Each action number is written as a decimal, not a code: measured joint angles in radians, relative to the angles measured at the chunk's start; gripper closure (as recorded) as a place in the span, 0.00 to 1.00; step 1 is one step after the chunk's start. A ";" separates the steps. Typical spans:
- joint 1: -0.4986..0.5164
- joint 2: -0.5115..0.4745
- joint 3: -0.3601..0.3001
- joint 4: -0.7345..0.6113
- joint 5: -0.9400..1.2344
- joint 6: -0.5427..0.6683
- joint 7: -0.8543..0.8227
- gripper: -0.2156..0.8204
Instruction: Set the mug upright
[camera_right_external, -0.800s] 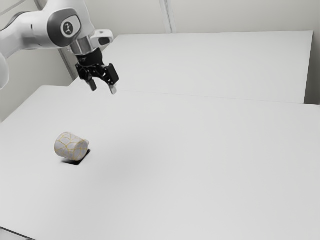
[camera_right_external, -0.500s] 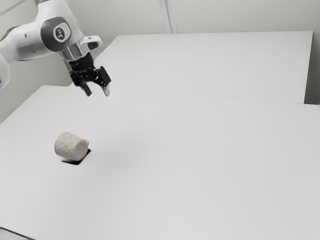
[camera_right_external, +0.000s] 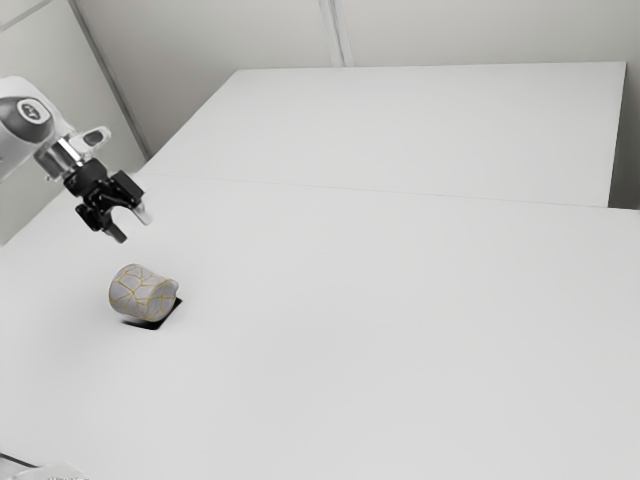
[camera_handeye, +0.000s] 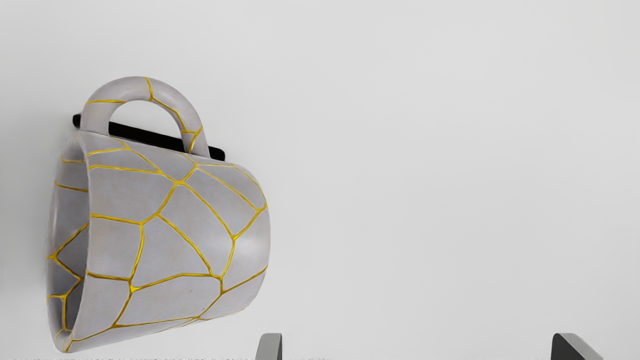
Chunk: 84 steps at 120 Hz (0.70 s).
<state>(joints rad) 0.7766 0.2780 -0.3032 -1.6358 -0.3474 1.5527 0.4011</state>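
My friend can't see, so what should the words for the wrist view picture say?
A rounded, pale gray, ceramic-looking mug with gold crack-like lines lies on its side on a smooth white table, its handle and open mouth showing. The black two-finger gripper is open, holding nothing.

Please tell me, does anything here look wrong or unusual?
The mug lies on its side on the table, although mugs normally stand. A black flat piece pokes out beside it; its purpose is unclear.

Pincer (camera_right_external: 129, 228) open, angled downward
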 joint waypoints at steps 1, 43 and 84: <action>0.006 0.003 -0.004 0.002 0.002 -0.001 0.003 0.23; 0.093 0.170 -0.025 0.103 0.041 -0.004 0.084 0.23; 0.121 0.214 -0.014 -0.008 0.023 0.058 0.133 0.24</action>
<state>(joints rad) 0.8974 0.4922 -0.3175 -1.6441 -0.3240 1.6104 0.5339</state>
